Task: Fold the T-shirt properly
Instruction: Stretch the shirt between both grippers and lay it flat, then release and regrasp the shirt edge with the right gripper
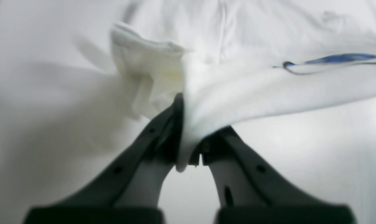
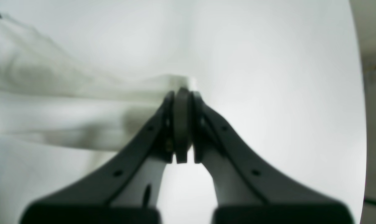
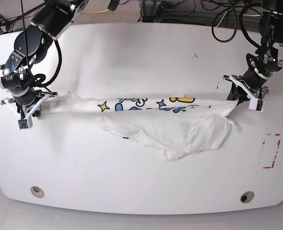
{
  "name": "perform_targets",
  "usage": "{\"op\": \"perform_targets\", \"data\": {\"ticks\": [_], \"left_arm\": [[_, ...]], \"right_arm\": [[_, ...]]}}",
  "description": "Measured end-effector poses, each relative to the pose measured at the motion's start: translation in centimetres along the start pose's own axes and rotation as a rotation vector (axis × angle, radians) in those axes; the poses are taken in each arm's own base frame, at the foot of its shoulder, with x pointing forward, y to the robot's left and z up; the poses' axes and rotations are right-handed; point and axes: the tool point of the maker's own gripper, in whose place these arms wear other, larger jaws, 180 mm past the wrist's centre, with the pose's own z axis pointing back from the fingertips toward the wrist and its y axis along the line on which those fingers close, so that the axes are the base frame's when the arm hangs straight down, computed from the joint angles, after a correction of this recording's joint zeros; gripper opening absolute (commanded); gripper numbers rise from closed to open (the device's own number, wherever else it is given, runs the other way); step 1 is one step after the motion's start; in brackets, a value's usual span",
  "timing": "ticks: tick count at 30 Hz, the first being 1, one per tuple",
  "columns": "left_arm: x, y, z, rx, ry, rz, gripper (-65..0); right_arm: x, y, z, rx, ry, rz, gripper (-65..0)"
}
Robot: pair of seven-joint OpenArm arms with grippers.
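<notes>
The white T-shirt (image 3: pixel 156 125) hangs stretched in a band across the middle of the table, its blue and yellow print and stars facing up along the top fold, with a loose flap sagging onto the table below. On the right of the base view my left gripper (image 3: pixel 238 98) is shut on one end of it. The left wrist view shows white cloth (image 1: pixel 253 93) pinched between that gripper's (image 1: pixel 188 124) dark fingers. At the left of the base view my right gripper (image 3: pixel 37 108) is shut on the other end. In the right wrist view a thin cloth edge (image 2: pixel 51 118) meets this gripper (image 2: pixel 181 93).
The white table (image 3: pixel 132 52) has a red rectangle mark (image 3: pixel 271 151) near its right edge and two round holes (image 3: pixel 36 191) (image 3: pixel 247 197) by the front edge. Cables lie behind the back edge.
</notes>
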Motion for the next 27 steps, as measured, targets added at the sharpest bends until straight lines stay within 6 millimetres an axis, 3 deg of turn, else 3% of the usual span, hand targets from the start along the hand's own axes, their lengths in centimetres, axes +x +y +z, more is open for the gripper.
{"op": "perform_targets", "data": {"ticks": [3,7,18,20,24,27], "left_arm": [[-1.5,0.0,0.4,0.003,0.032,0.010,-65.0],[-3.6,-0.1,1.1,0.005,0.080,0.027,-65.0],[-7.7,0.5,2.8,0.045,0.202,-0.042,-65.0],[-8.5,0.5,3.2,0.051,0.225,-0.054,-65.0],[-9.0,0.5,3.4,0.053,0.243,-0.057,-65.0],[-8.9,0.5,3.4,0.053,0.237,-0.056,-65.0]], "right_arm": [[-3.5,0.3,0.2,-0.002,0.077,-0.037,-65.0],[-6.3,0.8,0.8,0.010,0.126,-0.045,-65.0],[-10.6,2.1,1.7,0.032,0.217,-0.061,-63.6],[-11.8,2.8,1.9,0.045,0.244,-0.068,-58.7],[-13.0,3.4,2.2,0.055,0.273,-0.076,-34.4],[-13.8,4.2,2.4,0.066,0.288,-0.094,-20.6]]}}
